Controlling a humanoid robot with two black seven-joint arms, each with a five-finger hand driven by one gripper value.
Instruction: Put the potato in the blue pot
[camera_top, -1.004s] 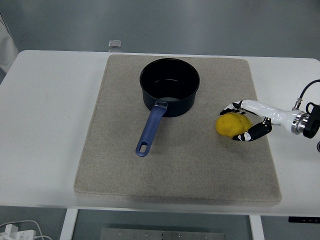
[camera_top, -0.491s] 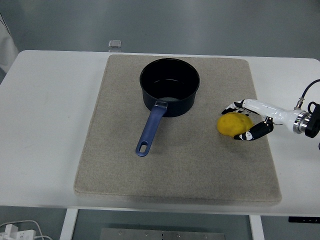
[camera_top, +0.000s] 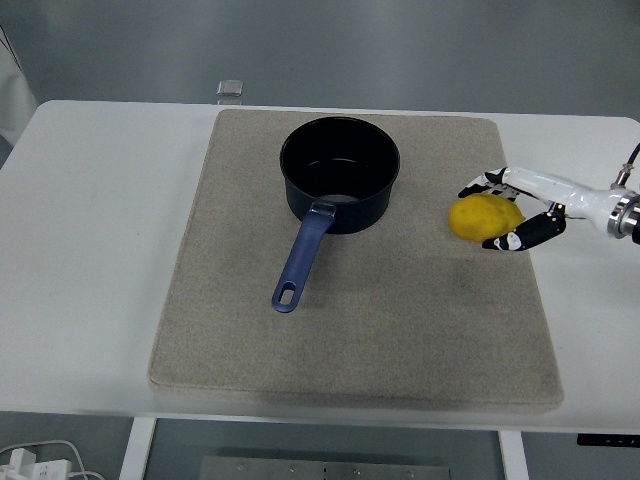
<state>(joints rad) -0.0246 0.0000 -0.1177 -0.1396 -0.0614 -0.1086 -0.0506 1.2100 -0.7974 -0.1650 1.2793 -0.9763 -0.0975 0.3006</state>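
While the blue pot (camera_top: 340, 172) sits unmoved at the far middle of the grey mat (camera_top: 240, 340), its handle pointing toward the near edge, the right hand (camera_top: 512, 212) has shifted up and to the right since a second ago, fingers closed around the yellow potato (camera_top: 484, 217). That potato now appears lifted slightly, to the right of the pot and well apart from it. A small grey block (camera_top: 231, 88) lies beyond the white surface (camera_top: 90, 250).

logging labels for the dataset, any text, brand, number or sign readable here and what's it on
None can be read.
The blue pot, the potato in the right hand and the mat show no print.
The small grey object at the table's far edge is too small to tell.
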